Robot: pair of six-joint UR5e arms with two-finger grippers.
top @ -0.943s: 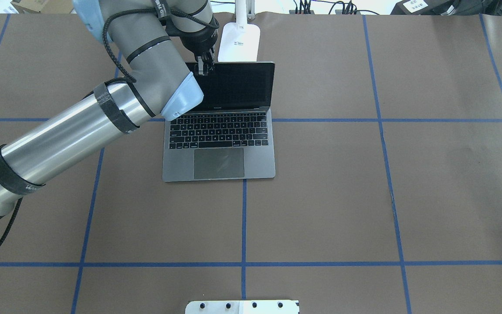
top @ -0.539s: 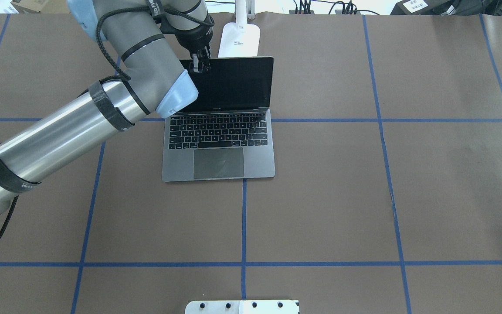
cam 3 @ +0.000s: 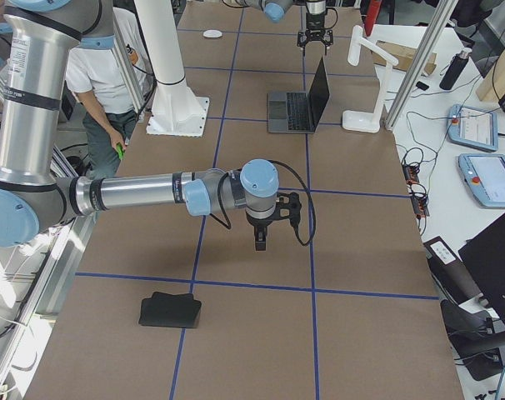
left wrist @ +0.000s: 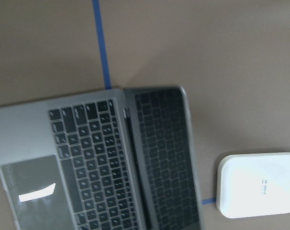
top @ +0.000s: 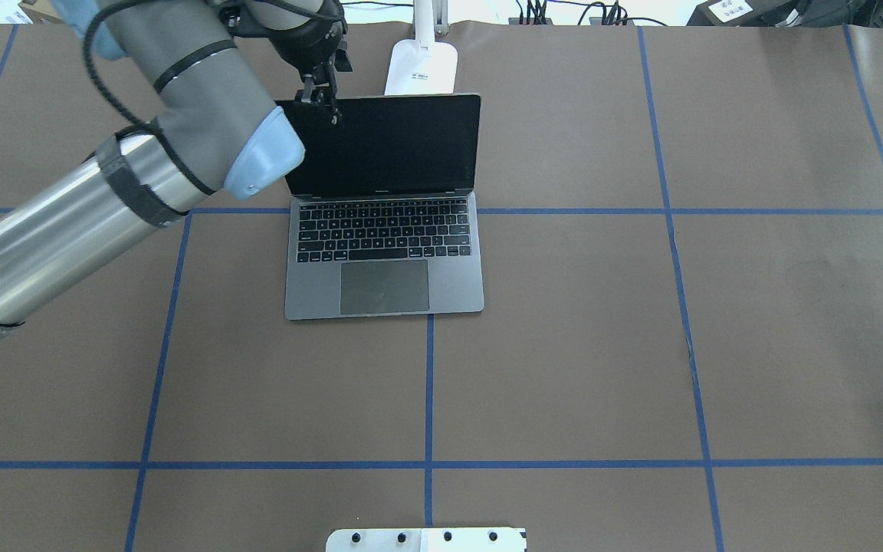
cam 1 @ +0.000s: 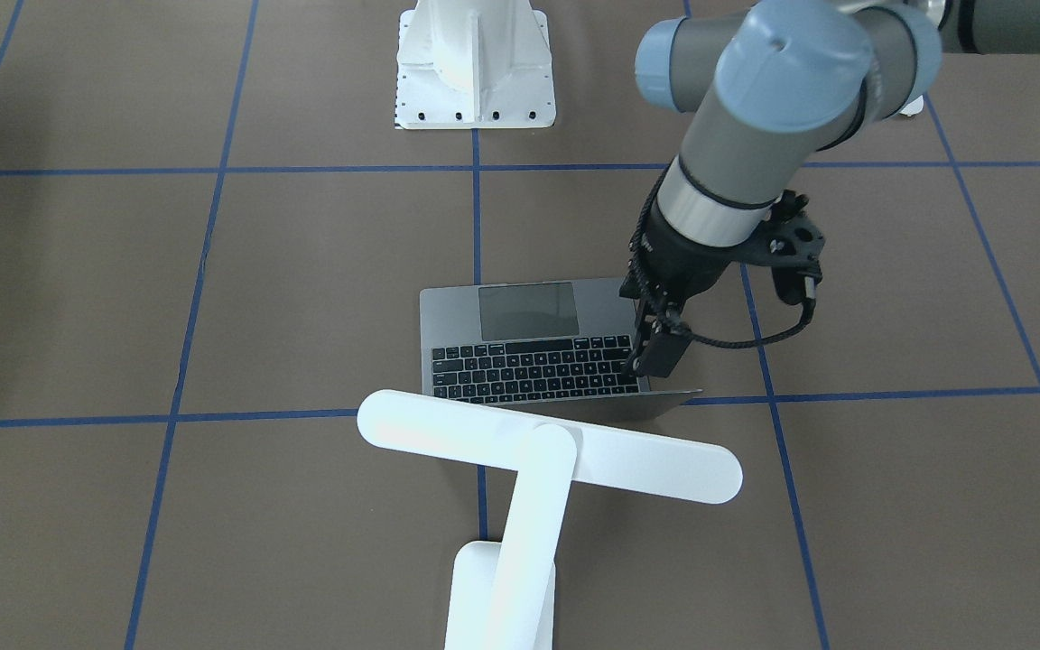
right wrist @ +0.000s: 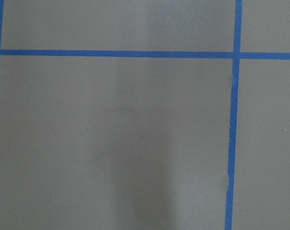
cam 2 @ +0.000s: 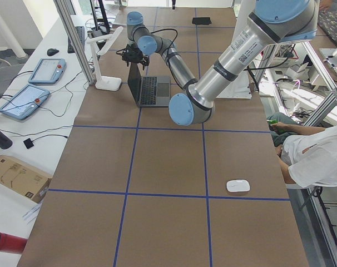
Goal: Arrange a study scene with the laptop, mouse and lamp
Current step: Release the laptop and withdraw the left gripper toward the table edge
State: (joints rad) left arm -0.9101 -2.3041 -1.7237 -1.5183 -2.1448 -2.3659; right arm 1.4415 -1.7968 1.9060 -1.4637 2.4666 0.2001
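A robotics lab: a brown-papered counter [top: 564, 368] gridded with blue tape [top: 428, 383], teach pendants [cam 2: 24, 100] lying alongside, aluminium frame posts [cam 2: 74, 39].

One laptop [top: 384, 253], one lamp [cam 1: 538, 451] and one mouse [cam 2: 238, 186] are on the single tabletop [top: 794, 345]. Two robot arms [top: 104, 215] reach over it, which makes two hands: the left hand [top: 319, 103] and the right hand [cam 3: 259, 243]. There is also one flat black pad [cam 3: 169, 310] and one white pedestal [cam 1: 475, 63]. Beyond the tabletop's far edge lie two control tablets [cam 2: 23, 101], one cardboard box [cam 2: 18, 175] and one red cylinder [cam 2: 6, 243]. One person [cam 2: 316, 156] is in view.
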